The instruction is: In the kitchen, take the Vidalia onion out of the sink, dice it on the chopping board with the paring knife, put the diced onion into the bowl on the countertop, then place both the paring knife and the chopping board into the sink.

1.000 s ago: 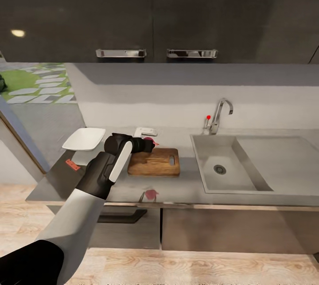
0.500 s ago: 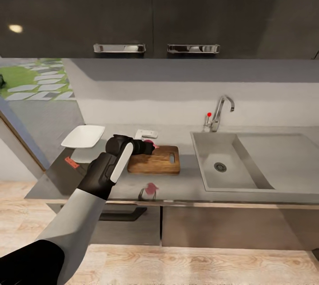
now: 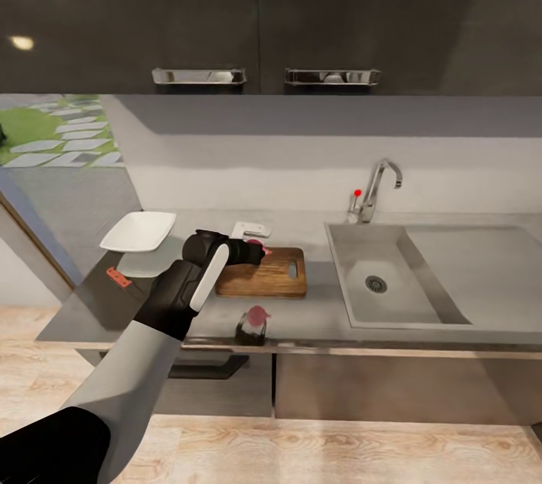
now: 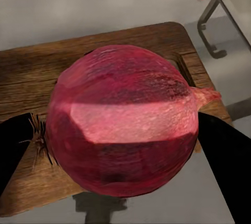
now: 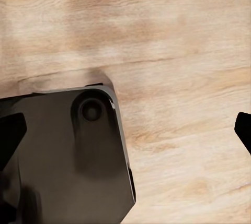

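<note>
Kitchen table [image 3: 316, 315] carried board [image 3: 275, 273], left of sink [image 3: 376, 284]. Left end effector [image 4: 123, 145] clamped onion [image 4: 123, 119], held above board's left end. Step: placing onion for dicing. Next: lower, release, fetch knife. Right end effector's [image 5: 125, 125] fingers apart, empty, over floor [image 5: 172, 51].

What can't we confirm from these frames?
- Paring knife: no clear sighting; the red object beside the bowl in the head view is too small to identify.
- Left gripper contact with the Vidalia onion: fingers cut off by wrist view edges.
- Right gripper: fingers mostly cut off; it faces the floor.
</note>
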Robot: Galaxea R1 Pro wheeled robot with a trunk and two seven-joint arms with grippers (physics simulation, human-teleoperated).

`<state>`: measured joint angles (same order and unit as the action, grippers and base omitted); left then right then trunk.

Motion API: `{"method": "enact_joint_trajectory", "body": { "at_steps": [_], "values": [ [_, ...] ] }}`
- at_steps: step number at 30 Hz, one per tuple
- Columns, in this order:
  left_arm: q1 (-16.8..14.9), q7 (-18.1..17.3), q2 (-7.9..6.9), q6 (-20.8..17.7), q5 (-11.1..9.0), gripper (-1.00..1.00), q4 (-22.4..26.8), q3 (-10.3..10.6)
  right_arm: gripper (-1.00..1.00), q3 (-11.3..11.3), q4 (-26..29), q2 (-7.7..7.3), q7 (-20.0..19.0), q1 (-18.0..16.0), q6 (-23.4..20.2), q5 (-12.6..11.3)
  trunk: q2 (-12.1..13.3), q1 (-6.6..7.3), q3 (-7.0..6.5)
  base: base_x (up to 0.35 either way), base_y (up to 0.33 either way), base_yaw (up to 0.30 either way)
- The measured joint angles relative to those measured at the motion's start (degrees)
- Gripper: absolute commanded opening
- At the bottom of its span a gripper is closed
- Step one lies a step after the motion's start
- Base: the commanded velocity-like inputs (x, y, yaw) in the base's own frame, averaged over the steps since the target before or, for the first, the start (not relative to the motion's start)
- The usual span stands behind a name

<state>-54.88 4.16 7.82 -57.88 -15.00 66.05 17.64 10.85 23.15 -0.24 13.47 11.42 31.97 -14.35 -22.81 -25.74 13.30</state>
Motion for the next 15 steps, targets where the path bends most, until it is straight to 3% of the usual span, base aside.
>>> {"method": "enact_joint_trajectory", "body": {
  "at_steps": [15],
  "values": [
    [0.0, 0.0, -0.09, 0.0, 0.0, -1.00, -2.5, 0.2, 1.00, 0.0, 0.2, 0.05, 0.1, 0.0, 0.0, -0.1, 0.0, -0.01, 0.18, 0.040, -0.019, 0.000]
  ]
}}
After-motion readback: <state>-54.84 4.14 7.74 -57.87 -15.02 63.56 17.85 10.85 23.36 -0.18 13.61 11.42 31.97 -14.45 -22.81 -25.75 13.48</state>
